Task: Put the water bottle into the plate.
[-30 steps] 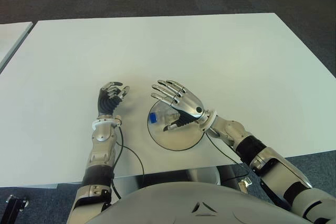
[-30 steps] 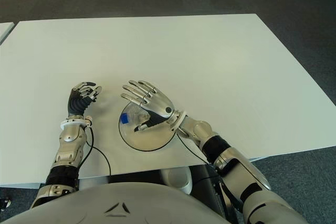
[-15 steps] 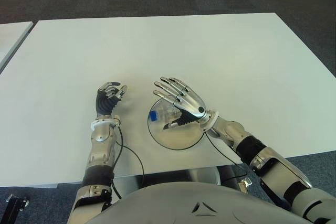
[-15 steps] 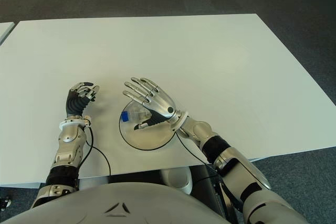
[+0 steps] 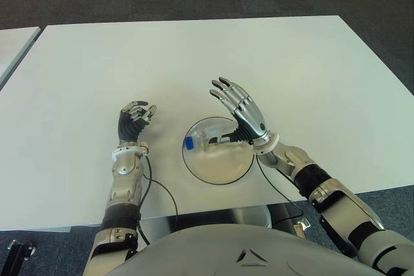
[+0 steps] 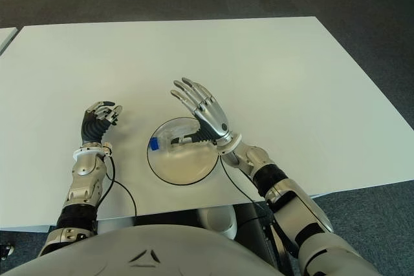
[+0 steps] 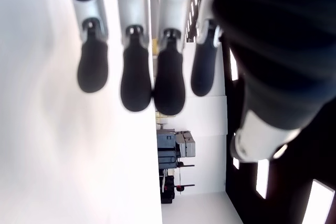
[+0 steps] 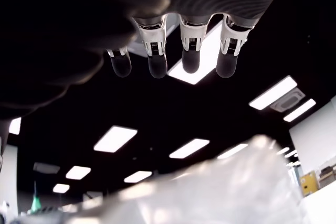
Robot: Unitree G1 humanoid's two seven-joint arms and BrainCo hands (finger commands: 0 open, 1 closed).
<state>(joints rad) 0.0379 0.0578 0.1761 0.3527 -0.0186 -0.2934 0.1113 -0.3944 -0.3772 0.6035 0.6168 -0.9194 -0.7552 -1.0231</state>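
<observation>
Our right hand (image 5: 240,110), fingers spread and empty, has lifted off the water bottle (image 5: 202,141), leaving it lying in the plate (image 5: 217,172); placement looks done.

Bottle (image 5: 202,140) lying in plate (image 5: 217,171), lower centre of worktop (image 5: 291,69). Right hand (image 5: 241,118) at plate's upper right edge; left hand (image 5: 134,122) left of plate, apart.

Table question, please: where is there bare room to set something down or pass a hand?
The table is bare beyond both hands and to the right of the right hand. Between the left hand and the plate is only a narrow strip. The plate holds the water bottle, lying down.
</observation>
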